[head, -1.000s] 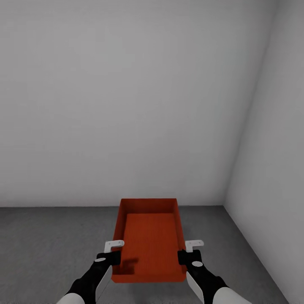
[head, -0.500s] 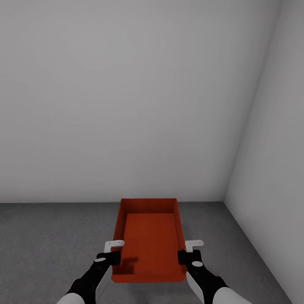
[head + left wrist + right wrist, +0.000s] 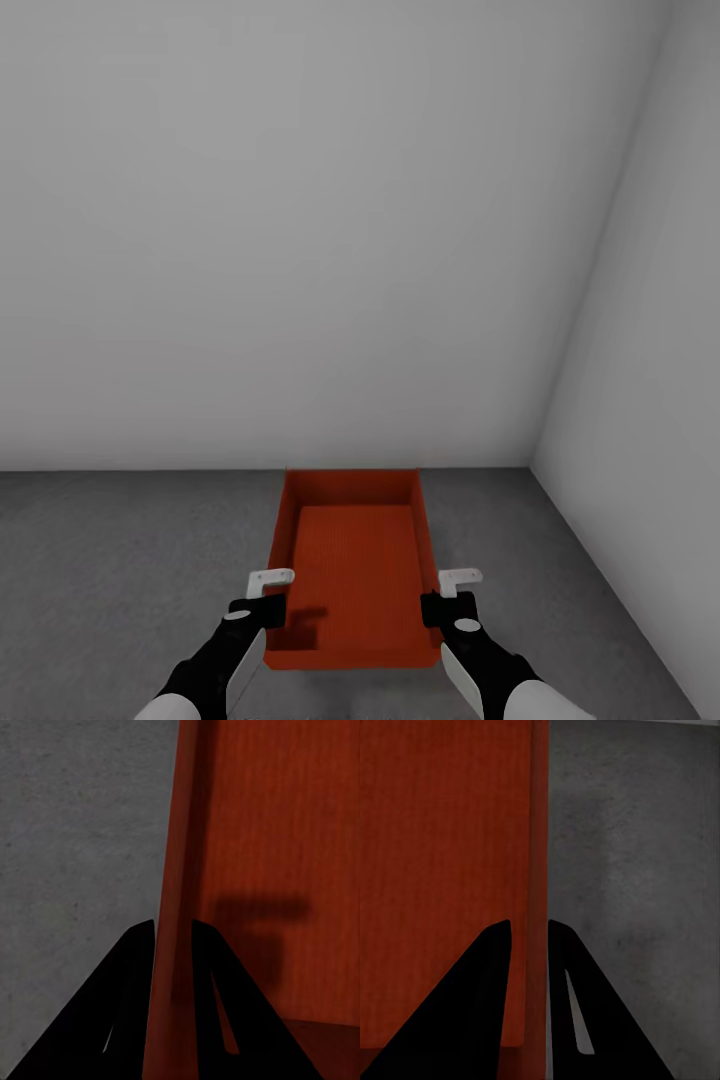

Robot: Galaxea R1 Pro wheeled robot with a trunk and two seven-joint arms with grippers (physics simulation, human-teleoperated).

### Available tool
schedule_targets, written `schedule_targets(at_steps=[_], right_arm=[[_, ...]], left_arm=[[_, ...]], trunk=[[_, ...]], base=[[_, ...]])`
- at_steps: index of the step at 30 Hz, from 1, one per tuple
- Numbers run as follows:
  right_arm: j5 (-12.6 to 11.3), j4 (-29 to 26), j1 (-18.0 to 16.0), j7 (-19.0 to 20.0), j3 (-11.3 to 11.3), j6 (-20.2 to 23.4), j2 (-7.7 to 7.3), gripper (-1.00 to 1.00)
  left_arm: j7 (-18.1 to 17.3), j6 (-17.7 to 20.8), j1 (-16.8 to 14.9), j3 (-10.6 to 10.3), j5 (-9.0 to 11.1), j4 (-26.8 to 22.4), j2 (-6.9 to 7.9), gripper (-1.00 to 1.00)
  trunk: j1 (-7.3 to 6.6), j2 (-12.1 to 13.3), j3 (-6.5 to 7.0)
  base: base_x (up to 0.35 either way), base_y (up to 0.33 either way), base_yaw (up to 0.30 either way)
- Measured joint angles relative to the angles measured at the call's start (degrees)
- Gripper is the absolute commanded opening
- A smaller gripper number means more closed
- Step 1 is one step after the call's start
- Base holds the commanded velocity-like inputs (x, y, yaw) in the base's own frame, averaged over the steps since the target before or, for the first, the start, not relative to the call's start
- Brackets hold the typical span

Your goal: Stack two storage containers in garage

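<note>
An orange-red storage container is gripped on its long walls by left pincer & right pincer (each clamped astride a rim) above concrete floor; side wall close at right.

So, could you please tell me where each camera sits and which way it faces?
Head view: high, looking forward and down at the storage container, floor and walls; both forearms, left gripper, right gripper.
Left wrist view: along fingers straddling the container's wall.
Right wrist view: along fingers straddling the opposite wall.
All share container and floor.
</note>
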Motion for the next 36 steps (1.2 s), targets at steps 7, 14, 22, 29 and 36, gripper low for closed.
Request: schedule_targets(at_steps=[7,14,22,29,36], right_arm=[[-0.01,0.00,0.00,0.00,0.00,0.07,0.00,-1.00],[0.01,0.00,0.00,0.04,-0.01,0.06,0.00,-1.00],[-0.01,0.01,0.00,-0.06,0.02,0.12,0.00,-1.00],[0.01,0.00,-0.01,-0.05,0.01,0.10,0.00,-1.00],[-0.01,0.00,-0.01,-0.05,0.01,0.07,0.00,-1.00]], left_arm=[[-0.01,0.06,0.02,0.00,0.00,0.00,0.00,-1.00],[0.03,0.06,0.00,0.00,0.03,0.00,0.00,-1.00],[-0.01,0.07,0.06,-0.04,0.06,0.00,0.00,-1.00],[-0.03,0.07,0.04,0.00,0.03,-0.01,0.00,-1.00],[-0.04,0.06,0.02,-0.01,0.02,-0.01,0.01,-1.00]], trunk=[[1.54,-2.81,-1.90],[3.08,-5.62,-3.80],[3.74,-6.84,-5.08],[3.74,-6.84,-5.73],[3.74,-6.84,-6.37]], base=[[0.000,0.000,0.000],[0.000,0.000,0.000],[0.000,0.000,0.000],[0.000,0.000,0.000],[0.000,0.000,0.000]])
